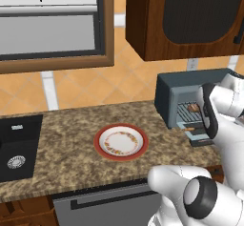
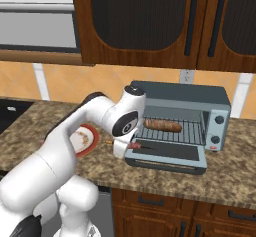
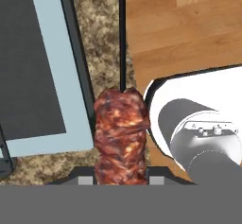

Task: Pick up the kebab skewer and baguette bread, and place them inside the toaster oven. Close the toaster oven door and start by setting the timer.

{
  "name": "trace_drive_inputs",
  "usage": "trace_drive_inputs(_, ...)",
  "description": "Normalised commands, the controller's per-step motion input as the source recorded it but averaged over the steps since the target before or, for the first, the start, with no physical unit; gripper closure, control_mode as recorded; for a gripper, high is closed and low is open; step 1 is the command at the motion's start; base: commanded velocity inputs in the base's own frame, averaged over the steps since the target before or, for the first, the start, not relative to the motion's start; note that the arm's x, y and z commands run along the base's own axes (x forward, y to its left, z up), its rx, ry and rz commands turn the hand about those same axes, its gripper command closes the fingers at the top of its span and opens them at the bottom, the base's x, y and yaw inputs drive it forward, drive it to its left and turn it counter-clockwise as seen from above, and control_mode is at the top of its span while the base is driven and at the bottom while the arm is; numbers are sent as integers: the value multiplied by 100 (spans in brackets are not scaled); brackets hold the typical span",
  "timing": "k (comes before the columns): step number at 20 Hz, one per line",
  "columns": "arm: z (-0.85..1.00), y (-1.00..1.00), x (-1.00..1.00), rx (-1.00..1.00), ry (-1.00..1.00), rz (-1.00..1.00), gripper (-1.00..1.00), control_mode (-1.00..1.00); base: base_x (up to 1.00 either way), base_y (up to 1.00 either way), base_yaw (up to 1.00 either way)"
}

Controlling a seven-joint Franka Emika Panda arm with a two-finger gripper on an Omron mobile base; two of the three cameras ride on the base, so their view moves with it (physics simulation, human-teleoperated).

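Gripper [image 3: 121, 180] clamps kebab skewer [image 3: 121, 135] — fingertips cropped

The counter [image 2: 220, 173] is done in speckled brown stone, looks polished enough. The toaster oven [image 2: 185, 97] is finished in matt blue-grey metal, with a thin wire rack [image 2: 192, 131] inside and dark smooth glass set in the toaster oven door [image 2: 167, 151]. Cabinets [image 2: 150, 26] are made of glossy dark wood. The plate [image 1: 120, 141] is glazed ceramic, red-rimmed. The kebab skewer [image 3: 121, 138] is coated in lumpy, shiny reddish-brown meat. The baguette bread [image 2: 163, 126] is given a matt crust.
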Motion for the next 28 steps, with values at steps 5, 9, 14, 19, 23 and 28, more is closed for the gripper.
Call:
trace_drive_inputs(5,0,-50,2,0,-10,0,100,-100,0,0,0)
trace_drive_inputs(9,0,-38,9,0,-15,0,100,-100,0,0,0)
trace_drive_inputs(14,0,-6,29,-4,-15,0,100,-100,0,0,0)
trace_drive_inputs(19,1,-8,-1,-2,-22,0,100,-100,0,0,0)
trace_drive_inputs(23,1,-34,4,-3,-17,0,100,-100,0,0,0)
trace_drive_inputs(28,2,-22,20,-7,-8,0,100,-100,0,0,0)
